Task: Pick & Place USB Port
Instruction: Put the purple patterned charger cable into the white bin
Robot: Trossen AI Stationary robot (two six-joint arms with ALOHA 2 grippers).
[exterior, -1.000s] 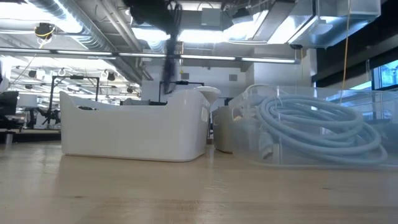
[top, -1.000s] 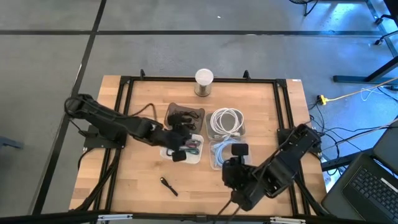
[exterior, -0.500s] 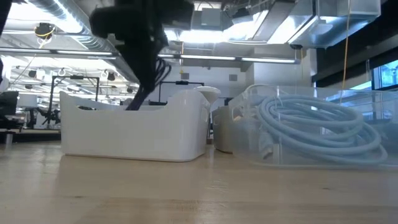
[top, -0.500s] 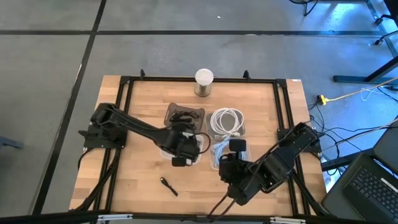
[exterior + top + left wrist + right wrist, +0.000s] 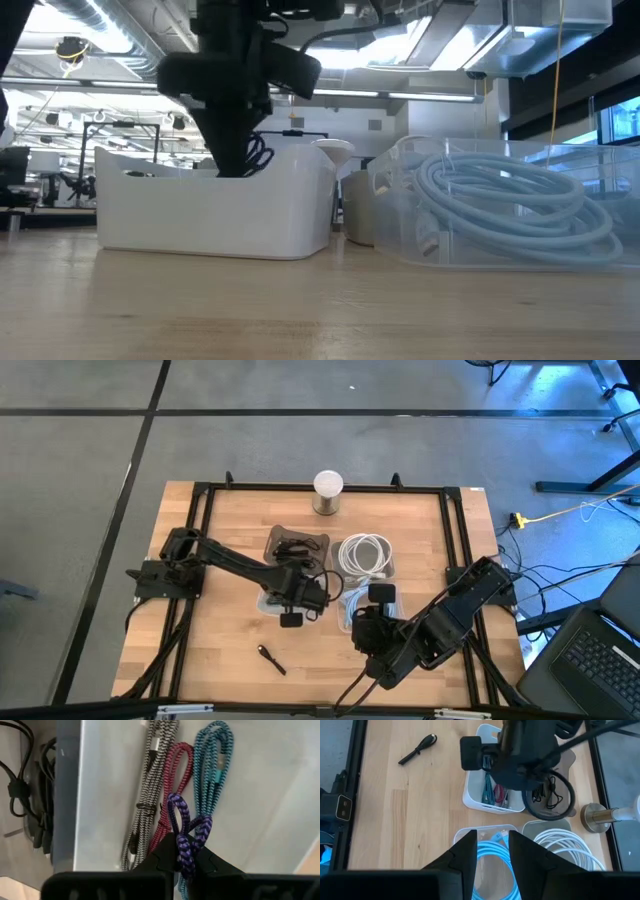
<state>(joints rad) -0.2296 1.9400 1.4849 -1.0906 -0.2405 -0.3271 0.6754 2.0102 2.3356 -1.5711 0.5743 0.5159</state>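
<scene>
A white bin (image 5: 215, 215) near the table's middle holds braided cables: a black-and-white one (image 5: 145, 795), a red one (image 5: 172, 785) and a teal one (image 5: 212, 770). My left gripper (image 5: 298, 598) reaches down into this bin (image 5: 264, 603), shut on a purple braided USB cable (image 5: 182, 820). In the low view its fingers (image 5: 235, 160) dip behind the bin's wall. My right gripper (image 5: 492, 855) hovers open above the clear bin of blue cable (image 5: 492, 870), with nothing between its fingers. My left gripper pinches the purple cable's bunched loops (image 5: 185, 851) between its two fingers. The fingers come from above, pointing nearly straight down. The loops hang out past the fingertips, over the red and teal cables; whether they touch those cables, I cannot tell.
A grey tray of black cables (image 5: 297, 544) and a clear bin of white cable (image 5: 364, 554) stand behind the two front bins. A white-topped cylinder (image 5: 328, 492) stands at the far edge. A small black piece (image 5: 271, 658) lies on bare wood near the front left.
My left gripper has come down into the white bin and tipped from a slant to nearly straight down, staying shut on the purple cable.
</scene>
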